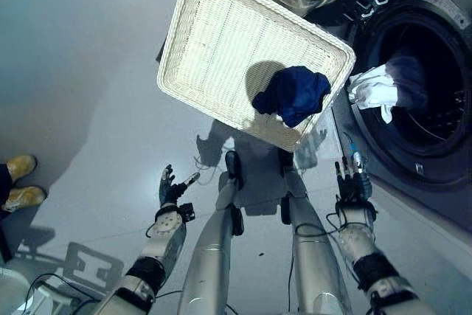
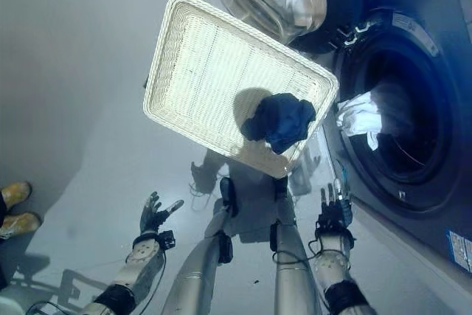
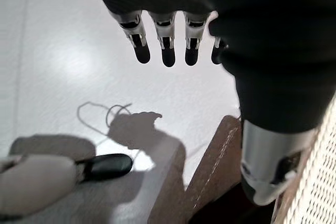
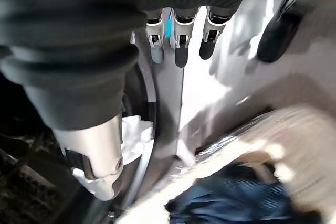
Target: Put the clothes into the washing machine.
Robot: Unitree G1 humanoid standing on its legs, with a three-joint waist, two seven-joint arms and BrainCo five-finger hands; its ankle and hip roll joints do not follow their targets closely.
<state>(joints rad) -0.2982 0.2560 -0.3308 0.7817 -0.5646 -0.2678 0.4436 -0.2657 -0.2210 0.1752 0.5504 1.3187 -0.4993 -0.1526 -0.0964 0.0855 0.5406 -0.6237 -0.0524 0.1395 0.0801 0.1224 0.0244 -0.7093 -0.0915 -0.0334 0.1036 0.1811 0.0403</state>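
Crumpled navy garment (image 1: 292,94) in wicker basket (image 1: 214,42); both hands (image 1: 171,188) (image 1: 352,179) empty, fingers straight.

The left arm (image 1: 166,240) and the right arm (image 1: 355,245) are round, shiny and silver-grey, each with a black band. The left hand (image 1: 171,189) and right hand (image 1: 352,182) wear a dark ribbed cover (image 3: 273,51). The fingers (image 3: 167,51) are silver with round black tips.
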